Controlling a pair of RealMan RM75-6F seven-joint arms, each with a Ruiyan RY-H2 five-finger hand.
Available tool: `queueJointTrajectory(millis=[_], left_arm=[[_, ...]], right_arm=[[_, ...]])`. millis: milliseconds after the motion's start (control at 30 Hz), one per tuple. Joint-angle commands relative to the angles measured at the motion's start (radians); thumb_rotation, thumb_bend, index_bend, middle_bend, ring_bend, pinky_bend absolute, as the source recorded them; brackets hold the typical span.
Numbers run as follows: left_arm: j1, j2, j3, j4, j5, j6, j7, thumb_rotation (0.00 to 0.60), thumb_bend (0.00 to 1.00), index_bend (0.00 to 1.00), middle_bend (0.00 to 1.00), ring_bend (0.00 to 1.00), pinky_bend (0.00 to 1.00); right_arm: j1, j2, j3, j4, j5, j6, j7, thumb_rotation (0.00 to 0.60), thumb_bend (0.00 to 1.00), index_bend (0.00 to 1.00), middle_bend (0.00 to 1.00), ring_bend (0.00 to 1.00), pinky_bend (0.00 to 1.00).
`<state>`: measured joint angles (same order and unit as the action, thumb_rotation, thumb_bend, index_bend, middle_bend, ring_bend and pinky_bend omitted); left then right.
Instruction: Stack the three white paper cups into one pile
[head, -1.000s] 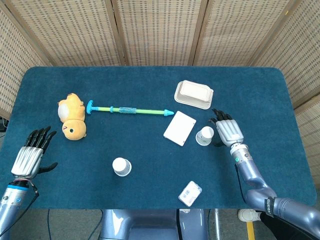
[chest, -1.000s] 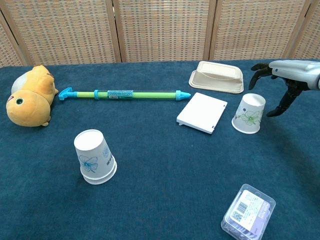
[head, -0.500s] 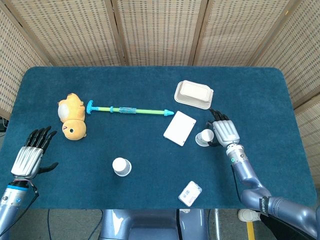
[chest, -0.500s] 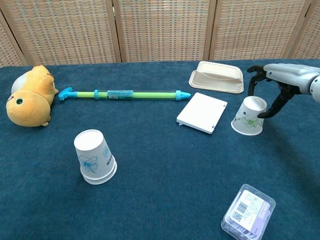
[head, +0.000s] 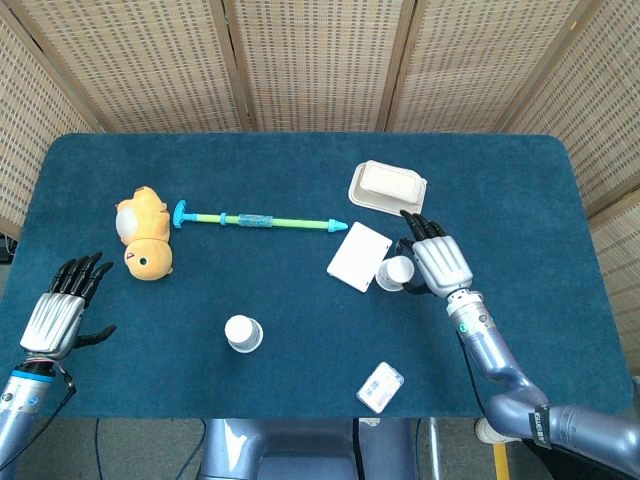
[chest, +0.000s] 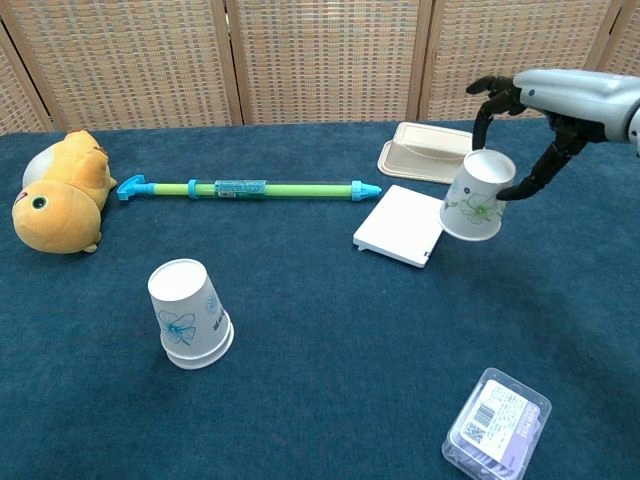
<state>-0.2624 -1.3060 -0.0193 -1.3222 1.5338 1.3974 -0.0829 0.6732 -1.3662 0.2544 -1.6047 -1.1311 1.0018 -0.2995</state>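
Aloft, inverted cup (chest: 474, 197) within right hand's (chest: 560, 95) fingers (chest: 484, 112)

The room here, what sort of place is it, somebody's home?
Probably a lab or demo booth, not a home: woven screens wall off a table with a blue cloth, and odd props lie about, a plush toy and paper cups.

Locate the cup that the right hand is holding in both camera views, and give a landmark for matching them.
Head view: the held cup is right of centre, gripped by the right hand.
Chest view: the held cup is upper right, tilted and lifted off the table.
Shared landmark: the flat white lid just left of it.
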Motion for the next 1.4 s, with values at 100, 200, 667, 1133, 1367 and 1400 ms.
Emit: queueJointTrajectory(millis=[100,200,667,1133,1367,1400], left_arm=[[0.005,0.015,-0.001,-0.015,0.007,0.012,-0.012,0.6,0.19,0.07,0.0,0.0,0.03],[0.009,0.024,0.004,-0.026,0.018,0.021,-0.02,0.6,0.19,0.07,0.0,0.0,0.03],[0.017,0.053,0.011,-0.044,0.031,0.022,-0.038,0.6,0.19,0.07,0.0,0.0,0.03],[0.008,0.05,0.011,-0.042,0.021,-0.013,-0.029,0.6,0.19,0.07,0.0,0.0,0.03],[0.004,0.044,0.01,-0.036,0.016,-0.027,-0.023,0.6,0.19,0.07,0.0,0.0,0.03],[0.004,0.043,0.01,-0.036,0.016,-0.028,-0.023,0.6,0.19,0.07,0.0,0.0,0.03]], right_arm=[[-0.026,0.122,0.004,-0.251,-0.094,0.035,0.057,0.6,0.32,0.51,0.02,0.0,0.19],[-0.03,0.14,-0.01,-0.317,-0.129,0.035,0.073,0.6,0.32,0.52,0.02,0.0,0.19],[0.079,-0.024,-0.003,-0.367,-0.046,0.001,-0.045,0.6,0.32,0.52,0.02,0.0,0.19],[0.181,-0.169,0.022,-0.072,0.157,-0.07,-0.089,0.6,0.32,0.52,0.02,0.0,0.19],[0.201,-0.212,0.004,0.012,0.202,-0.107,-0.075,0.6,0.32,0.52,0.02,0.0,0.19],[0.203,-0.217,0.002,0.019,0.205,-0.111,-0.073,0.6,0.32,0.52,0.02,0.0,0.19]])
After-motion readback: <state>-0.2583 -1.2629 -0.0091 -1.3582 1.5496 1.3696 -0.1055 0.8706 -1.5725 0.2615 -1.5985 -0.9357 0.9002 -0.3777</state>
